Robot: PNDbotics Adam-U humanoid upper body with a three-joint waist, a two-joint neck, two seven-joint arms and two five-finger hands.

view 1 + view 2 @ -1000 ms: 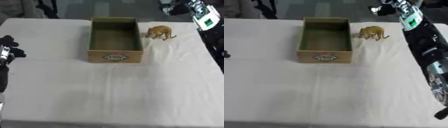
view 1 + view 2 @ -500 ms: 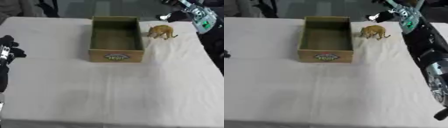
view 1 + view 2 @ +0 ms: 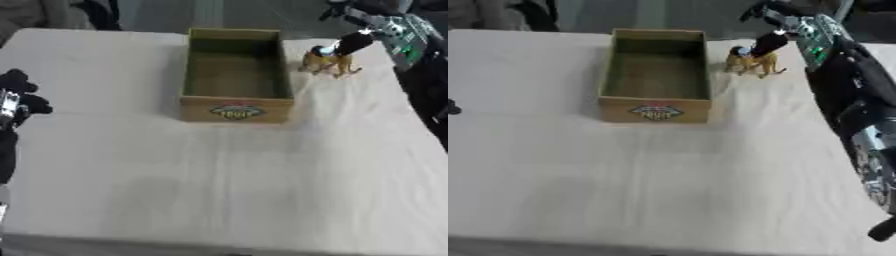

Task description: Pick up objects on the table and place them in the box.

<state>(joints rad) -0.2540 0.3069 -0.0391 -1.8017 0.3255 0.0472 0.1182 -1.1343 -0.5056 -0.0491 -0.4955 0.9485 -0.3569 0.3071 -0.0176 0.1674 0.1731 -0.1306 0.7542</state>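
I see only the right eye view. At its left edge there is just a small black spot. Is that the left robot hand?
Observer: Yes. The left eye view shows much more of the left robot hand. It is at the left edge of the table.
Operator: Is it near the box?
Observer: No. It is well apart from the cardboard box, with bare white cloth between them.

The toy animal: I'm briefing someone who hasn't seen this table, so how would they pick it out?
Start at the open olive-green cardboard box on the white tablecloth. Just off its far right corner stands a small tan four-legged toy animal, with the right hand reaching down onto it. It is the only loose item on the cloth.
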